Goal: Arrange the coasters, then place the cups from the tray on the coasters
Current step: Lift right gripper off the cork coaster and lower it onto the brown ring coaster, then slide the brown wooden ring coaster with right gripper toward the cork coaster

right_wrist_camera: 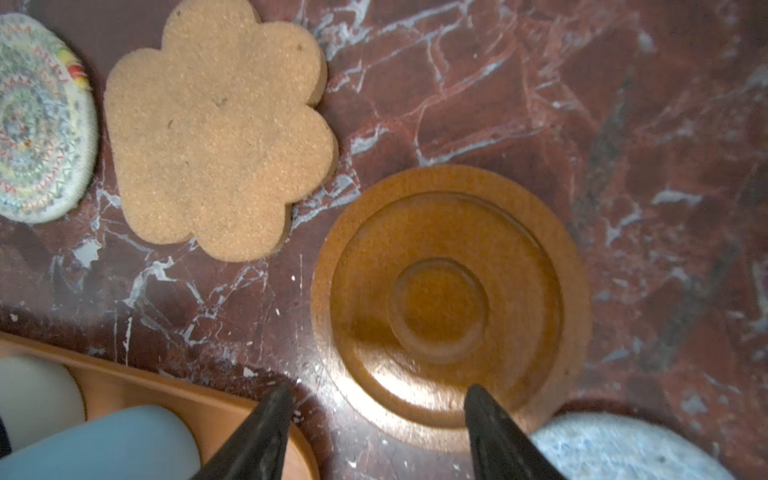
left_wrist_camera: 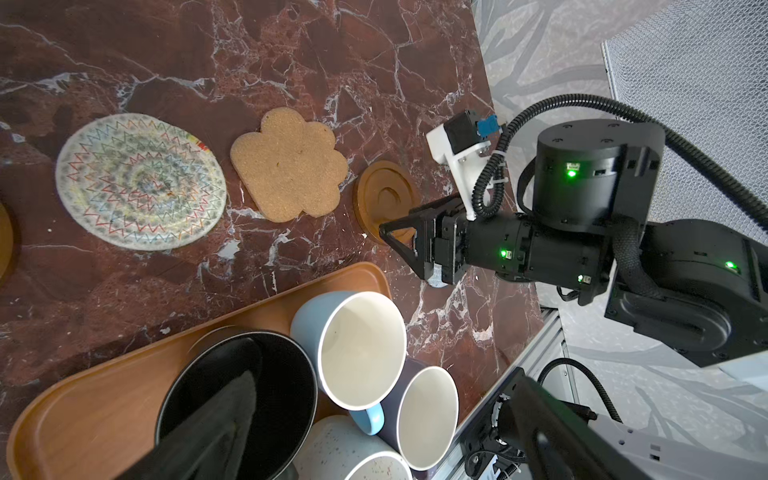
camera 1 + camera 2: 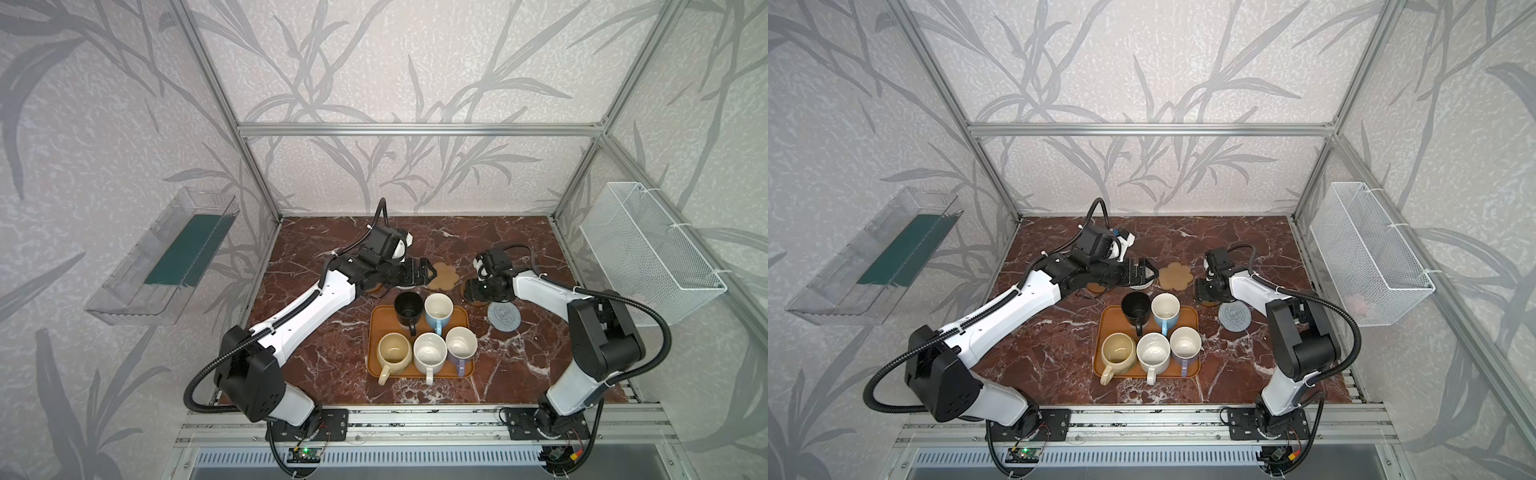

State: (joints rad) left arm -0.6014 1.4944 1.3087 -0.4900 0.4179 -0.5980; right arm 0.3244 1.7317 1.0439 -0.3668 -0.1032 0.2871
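Beyond the far edge of the tray [image 3: 376, 332], both my arms reached over the marble table [image 3: 316, 353].

Item 1, left arm: it stretched long from the tray's near-left side, forearm almost level. My left gripper [image 3: 1148, 272] hung past the tray's far-left corner, over the beige woven coaster [image 2: 141, 183]. Its jaws were spread wide with nothing between them.

Item 2, right arm: the elbow stood high to the right of the tray and the forearm sloped down toward its far-right corner. My right gripper [image 1: 378, 395] pointed down at a brown disc coaster [image 1: 449, 299] with its fingers apart. One finger was over the disc and the other just off its rim on the tray side. I could not tell whether either touched.

Item 3, other coasters:
- The flower-shaped coaster [image 3: 446, 276] lay flat beyond the tray's far edge.
- The second brown disc [image 3: 1096, 288] was mostly hidden under my left wrist.
- The grey-blue woven coaster [image 3: 504, 316] lay just right of the tray's far-right corner.

Item 4, tray: it held five upright cups.
- Far row: black cup [image 3: 408, 308] and light blue cup [image 3: 438, 311].
- Near row: cream-yellow cup [image 3: 394, 353], white cup [image 3: 430, 353] and lavender cup [image 3: 461, 344].

Item 5, clear wall bin [image 3: 137, 286]: it sat well left of the tray and held a dark green sheet [image 3: 187, 253].

Item 6, white wire basket [image 3: 648, 249]: it sat well right of the tray, and I could not make out its contents.
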